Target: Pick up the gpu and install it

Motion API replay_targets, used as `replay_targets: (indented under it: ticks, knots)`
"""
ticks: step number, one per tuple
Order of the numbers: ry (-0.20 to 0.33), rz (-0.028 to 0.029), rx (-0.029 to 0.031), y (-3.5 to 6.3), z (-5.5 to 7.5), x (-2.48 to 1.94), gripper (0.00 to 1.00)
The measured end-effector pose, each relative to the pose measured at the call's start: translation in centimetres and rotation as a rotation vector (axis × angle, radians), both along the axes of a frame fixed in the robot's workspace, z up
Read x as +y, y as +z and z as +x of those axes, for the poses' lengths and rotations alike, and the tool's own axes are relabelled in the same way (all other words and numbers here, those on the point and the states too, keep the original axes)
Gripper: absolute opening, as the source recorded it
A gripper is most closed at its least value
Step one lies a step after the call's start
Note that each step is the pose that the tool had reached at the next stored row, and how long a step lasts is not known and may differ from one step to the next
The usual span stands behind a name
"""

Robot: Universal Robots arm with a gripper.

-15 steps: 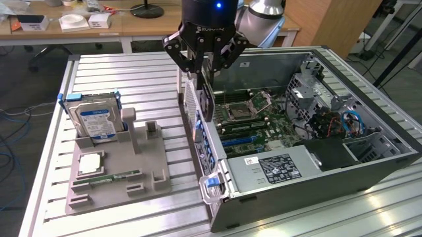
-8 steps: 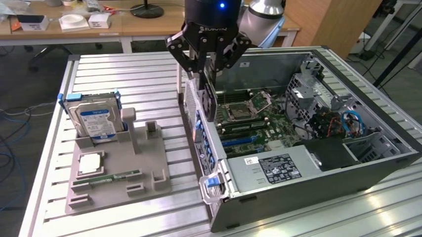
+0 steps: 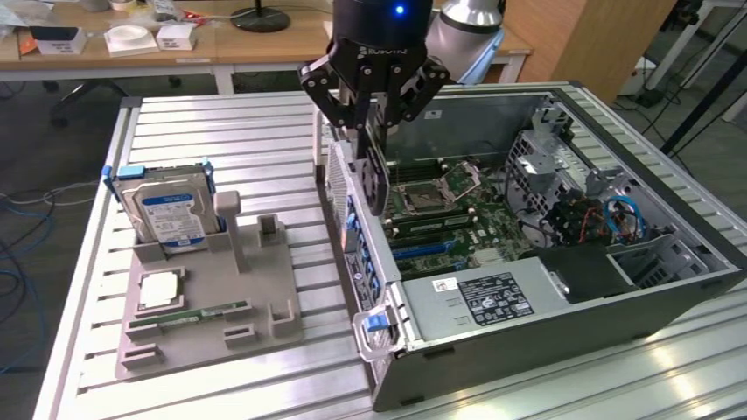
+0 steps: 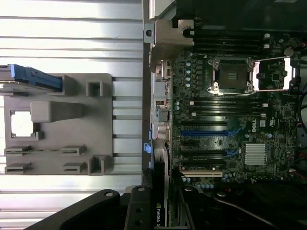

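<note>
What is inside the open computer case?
Motherboard with an open CPU socket, blue slots, power supply, cables. The gpu in the gripper hides part of the board's rear edge.

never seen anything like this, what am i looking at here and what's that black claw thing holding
This is a robot arm working on an open computer case that lies on its side on a slatted metal table. One picture comes from a camera standing off the arm. The other comes from a camera on the arm's wrist, looking down past the claw.

The black claw is the gripper. It is shut on the gpu, a flat dark card held on edge near the case's back wall, above the green motherboard.

Beside the case, a grey holder carries a hard drive, a processor chip and a memory stick.
</note>
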State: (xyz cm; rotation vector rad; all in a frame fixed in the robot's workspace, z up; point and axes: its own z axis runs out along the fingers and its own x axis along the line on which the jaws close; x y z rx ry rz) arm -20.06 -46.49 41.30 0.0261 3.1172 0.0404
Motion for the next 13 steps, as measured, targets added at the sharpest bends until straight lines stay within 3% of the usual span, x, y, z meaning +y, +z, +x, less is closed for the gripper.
replay_targets:
  ticks: [13]
  knots:
    - [0.0,0.0,0.0,0.0,0.7,0.0,0.26]
